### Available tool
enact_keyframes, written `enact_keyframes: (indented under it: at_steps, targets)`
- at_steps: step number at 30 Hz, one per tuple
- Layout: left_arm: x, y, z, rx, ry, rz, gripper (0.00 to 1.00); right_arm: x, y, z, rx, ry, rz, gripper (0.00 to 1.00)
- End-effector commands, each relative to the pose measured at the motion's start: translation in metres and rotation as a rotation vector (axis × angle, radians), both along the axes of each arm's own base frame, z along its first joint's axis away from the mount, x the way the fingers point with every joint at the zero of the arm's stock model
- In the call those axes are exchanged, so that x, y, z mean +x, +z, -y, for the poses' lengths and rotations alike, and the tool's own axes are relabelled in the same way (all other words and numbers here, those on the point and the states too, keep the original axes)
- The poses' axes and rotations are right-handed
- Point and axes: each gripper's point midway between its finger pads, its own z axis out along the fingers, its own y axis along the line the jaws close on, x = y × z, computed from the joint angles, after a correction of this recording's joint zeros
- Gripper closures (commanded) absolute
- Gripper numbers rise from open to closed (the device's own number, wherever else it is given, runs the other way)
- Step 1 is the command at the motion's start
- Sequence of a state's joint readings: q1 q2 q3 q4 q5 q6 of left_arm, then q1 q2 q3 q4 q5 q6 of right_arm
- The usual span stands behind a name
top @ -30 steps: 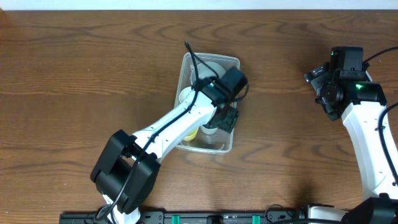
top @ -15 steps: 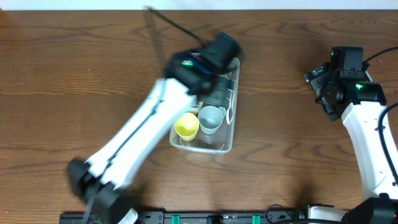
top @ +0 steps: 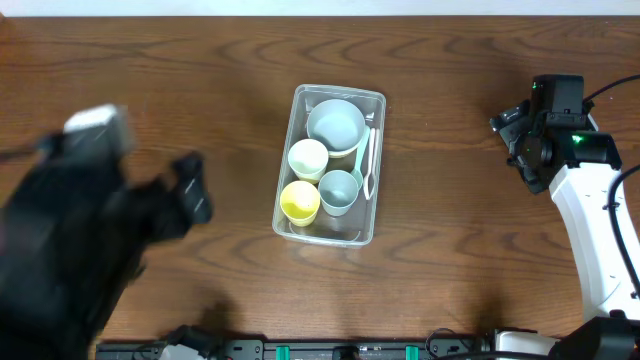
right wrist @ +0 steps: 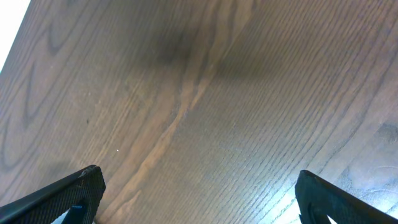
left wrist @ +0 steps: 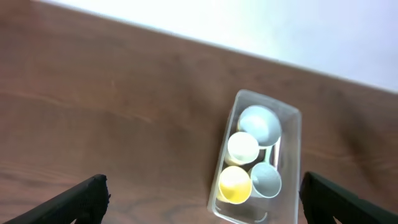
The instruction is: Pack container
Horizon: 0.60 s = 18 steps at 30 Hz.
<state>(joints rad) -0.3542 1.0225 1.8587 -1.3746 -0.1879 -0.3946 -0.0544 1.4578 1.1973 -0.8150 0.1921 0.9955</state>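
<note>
The clear plastic container (top: pixel 287 131) stands upright at the table's middle. It holds a pale blue bowl (top: pixel 335 124), a cream cup (top: pixel 308 158), a yellow cup (top: pixel 299 201), a blue-grey cup (top: pixel 339 190) and a pale spoon (top: pixel 368 160). It also shows in the left wrist view (left wrist: pixel 293 134). My left gripper (top: pixel 190 195) is blurred at the far left, raised well away from the container, open and empty (left wrist: pixel 202 202). My right gripper (top: pixel 512 135) is at the right, open over bare wood (right wrist: pixel 199 196).
The wooden table (top: pixel 150 80) surrounds the container. A white wall strip runs along the table's far edge (left wrist: pixel 249 25). The right arm's white links (top: pixel 600 240) stretch along the right side.
My left arm has swung away from the container to the far left and risen, leaving the cups, bowl and spoon uncovered. The right arm has not moved.
</note>
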Motion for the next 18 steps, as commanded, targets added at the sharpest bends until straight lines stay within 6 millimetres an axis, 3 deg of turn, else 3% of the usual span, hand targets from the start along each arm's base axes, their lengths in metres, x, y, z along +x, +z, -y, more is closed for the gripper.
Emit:
enact_keyframes:
  at_steps: [1, 4, 9, 12, 15, 18]
  targets:
    - [-0.040, 0.015, -0.018, 0.041, -0.022, 0.096, 0.02, -0.001, 0.000, 0.004, -0.009, -0.024, 0.001, 0.01]
    - [-0.087, 0.007, -0.036, 0.038, -0.021, 0.114, 0.02, -0.001, 0.000, 0.004, -0.009, -0.024, 0.000, 0.01]
    - [-0.140, -0.001, -0.061, 0.028, 0.010, 0.188, 0.02, -0.001, 0.000, 0.004, -0.009, -0.024, 0.001, 0.01]
    - [-0.156, -0.001, -0.067, 0.010, 0.012, 0.236, 0.02, -0.001, 0.000, 0.004, -0.009, -0.024, 0.000, 0.01]
    - [-0.168, -0.016, -0.076, 0.039, 0.034, 0.197, 0.02, -0.001, 0.000, 0.004, -0.009, -0.024, 0.000, 0.01]
    - [-0.167, -0.029, -0.084, 0.086, 0.076, 0.150, 0.02, -0.001, 0.000, 0.004, -0.009, -0.024, 0.001, 0.01]
